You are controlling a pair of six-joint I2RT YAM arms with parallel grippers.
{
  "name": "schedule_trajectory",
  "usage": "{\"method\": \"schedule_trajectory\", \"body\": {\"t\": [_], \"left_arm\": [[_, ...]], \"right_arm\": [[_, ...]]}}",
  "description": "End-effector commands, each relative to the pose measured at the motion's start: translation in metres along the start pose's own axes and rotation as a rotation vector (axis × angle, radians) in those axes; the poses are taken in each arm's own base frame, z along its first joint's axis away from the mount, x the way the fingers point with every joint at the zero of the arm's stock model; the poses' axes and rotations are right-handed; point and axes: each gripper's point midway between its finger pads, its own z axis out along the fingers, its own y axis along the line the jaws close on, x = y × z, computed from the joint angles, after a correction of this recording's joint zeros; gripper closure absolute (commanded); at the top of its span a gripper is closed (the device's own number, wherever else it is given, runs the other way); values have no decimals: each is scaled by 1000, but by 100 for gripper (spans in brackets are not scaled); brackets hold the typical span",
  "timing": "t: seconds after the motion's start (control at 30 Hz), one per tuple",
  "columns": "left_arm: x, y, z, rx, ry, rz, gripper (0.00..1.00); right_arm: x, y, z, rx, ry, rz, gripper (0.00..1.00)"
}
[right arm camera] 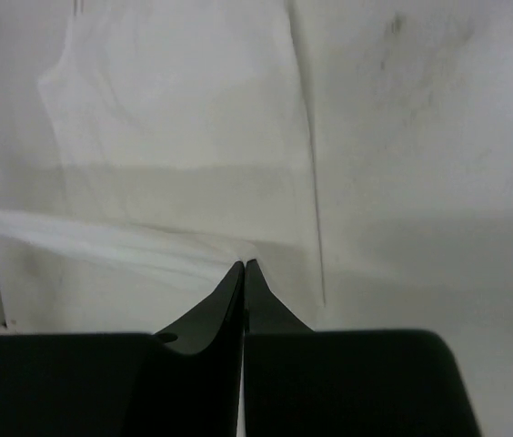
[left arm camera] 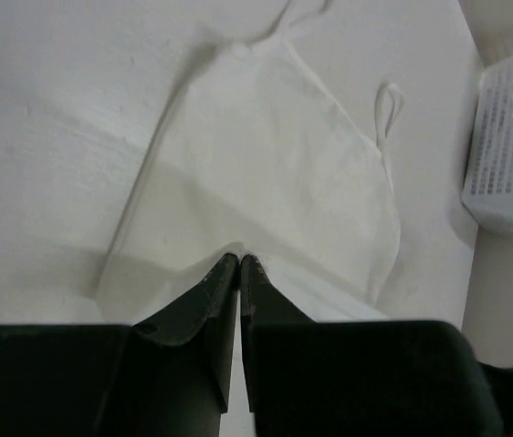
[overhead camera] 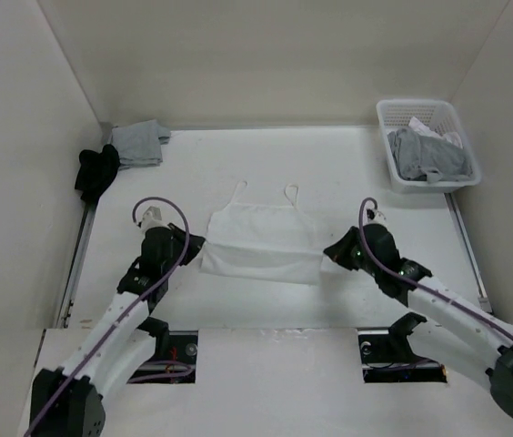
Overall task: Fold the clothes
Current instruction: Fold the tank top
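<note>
The clothes [overhead camera: 261,238] are pinched at the hem by the left gripper [left arm camera: 239,259] and right gripper [right arm camera: 244,265], jaws closed. The nipped edge is hidden

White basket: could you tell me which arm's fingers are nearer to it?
Right. Right fingers pinch the white top's corner on the basket's side; left fingers pinch the far corner.

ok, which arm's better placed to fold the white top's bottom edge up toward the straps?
Neither alone; they look roughly even. The left claw and right claw are each shut on a bottom corner of the white top, with the straps ahead of both. Probably drive them together.
</note>
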Motion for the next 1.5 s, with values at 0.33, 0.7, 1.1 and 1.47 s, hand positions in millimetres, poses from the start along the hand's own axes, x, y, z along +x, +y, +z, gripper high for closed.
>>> {"method": "schedule_trajectory", "body": {"t": [0.33, 0.7, 1.1, 1.47], "left_arm": [[-143, -106, 134, 129, -342, -79, 95], [-154, -89, 204, 66, -299, -68, 58], [-54, 11, 93, -97, -171, 40, 71], [-25, 30, 108, -119, -51, 50, 61]], "right_arm": [[-186, 59, 115, -138, -176, 17, 99], [-213, 45, 195, -78, -177, 73, 58], [-91, 12, 111, -1, -133, -23, 94], [-37, -9, 97, 14, -53, -13, 68]]}}
